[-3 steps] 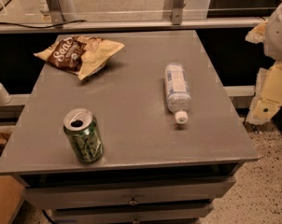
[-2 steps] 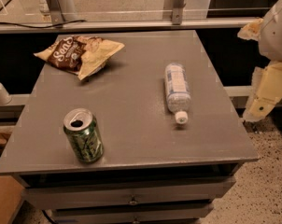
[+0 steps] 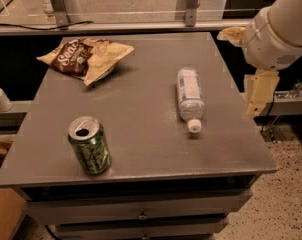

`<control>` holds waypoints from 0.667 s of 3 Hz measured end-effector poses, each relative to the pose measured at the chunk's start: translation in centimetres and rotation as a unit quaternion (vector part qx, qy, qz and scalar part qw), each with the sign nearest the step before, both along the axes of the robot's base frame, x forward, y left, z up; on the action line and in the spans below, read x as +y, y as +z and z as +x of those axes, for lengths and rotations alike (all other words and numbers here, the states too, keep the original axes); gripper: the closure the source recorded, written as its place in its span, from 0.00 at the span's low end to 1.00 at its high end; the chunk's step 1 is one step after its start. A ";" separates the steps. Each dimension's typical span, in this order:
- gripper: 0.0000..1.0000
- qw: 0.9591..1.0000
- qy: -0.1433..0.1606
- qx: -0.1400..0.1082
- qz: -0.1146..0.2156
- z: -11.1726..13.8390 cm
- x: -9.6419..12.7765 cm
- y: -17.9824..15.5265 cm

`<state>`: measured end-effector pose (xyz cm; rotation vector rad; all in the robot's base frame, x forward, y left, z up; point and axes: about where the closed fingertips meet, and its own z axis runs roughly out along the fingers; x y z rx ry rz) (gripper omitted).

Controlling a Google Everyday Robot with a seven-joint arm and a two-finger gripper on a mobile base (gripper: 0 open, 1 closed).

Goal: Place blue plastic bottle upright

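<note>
The blue plastic bottle (image 3: pixel 190 93) lies on its side on the right half of the grey table (image 3: pixel 141 139). It is clear, with a pale label, and its white cap (image 3: pixel 194 126) points toward the table's front edge. My gripper (image 3: pixel 258 93) hangs from the white arm (image 3: pixel 281 29) just past the table's right edge, to the right of the bottle and apart from it. It holds nothing that I can see.
A green soda can (image 3: pixel 89 145) stands upright, opened, at the front left. A brown and yellow chip bag (image 3: pixel 86 56) lies at the back left. A metal rail (image 3: pixel 141 26) runs behind the table. Drawers sit below the table's front edge.
The arm has moved left and inward, toward the table's right edge. The bottle, can and chip bag have not moved.
</note>
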<state>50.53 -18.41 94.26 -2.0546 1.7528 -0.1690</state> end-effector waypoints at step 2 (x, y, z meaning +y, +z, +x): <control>0.00 0.984 0.157 -0.038 -0.082 4.0 2.2 -1.3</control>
